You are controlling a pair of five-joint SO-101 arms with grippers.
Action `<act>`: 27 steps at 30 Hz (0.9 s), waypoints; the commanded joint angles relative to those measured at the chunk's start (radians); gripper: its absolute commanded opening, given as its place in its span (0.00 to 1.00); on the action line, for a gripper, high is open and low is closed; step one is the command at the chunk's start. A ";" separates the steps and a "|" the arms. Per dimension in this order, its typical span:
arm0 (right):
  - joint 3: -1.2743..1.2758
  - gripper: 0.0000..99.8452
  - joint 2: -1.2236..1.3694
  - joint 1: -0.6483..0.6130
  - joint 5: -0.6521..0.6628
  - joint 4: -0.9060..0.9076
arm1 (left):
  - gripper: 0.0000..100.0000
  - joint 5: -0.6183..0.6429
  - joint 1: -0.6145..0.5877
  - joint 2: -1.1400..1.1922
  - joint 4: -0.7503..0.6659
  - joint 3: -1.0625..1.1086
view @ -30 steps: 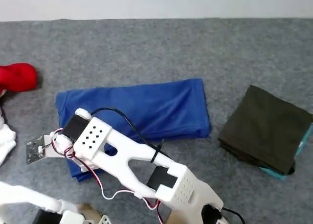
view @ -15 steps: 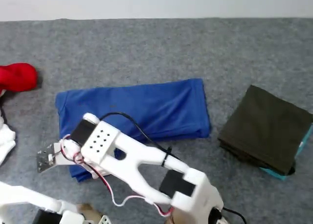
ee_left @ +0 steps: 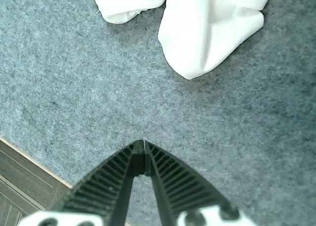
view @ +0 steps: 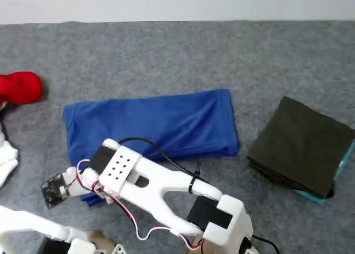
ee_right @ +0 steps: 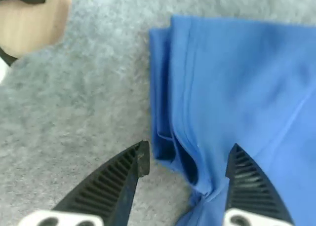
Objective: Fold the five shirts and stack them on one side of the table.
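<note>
A blue shirt (view: 166,123), folded into a long band, lies across the middle of the grey table. My right arm (view: 144,176) stretches over its near left corner. In the right wrist view my right gripper (ee_right: 189,149) is open, one finger over the carpet and the other over the layered corner of the blue shirt (ee_right: 237,78), gripping nothing. My left gripper (ee_left: 143,146) is shut and empty above bare carpet, a short way from a crumpled white shirt (ee_left: 212,28). A folded dark green shirt (view: 302,146) tops a stack at the right.
A red shirt (view: 19,87) is bunched at the far left, with the white shirt (view: 6,157) below it at the left edge. A teal layer (view: 341,165) peeks from under the dark green one. The table's edge and wooden floor (ee_left: 19,186) lie close by my left gripper.
My right arm has moved only a little, its wrist still by the blue shirt's near left corner. The shirts have not moved.
</note>
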 commanded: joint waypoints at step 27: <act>-0.038 0.26 0.199 -0.021 0.084 -0.170 | 0.00 -0.006 0.003 -0.037 -0.015 -0.004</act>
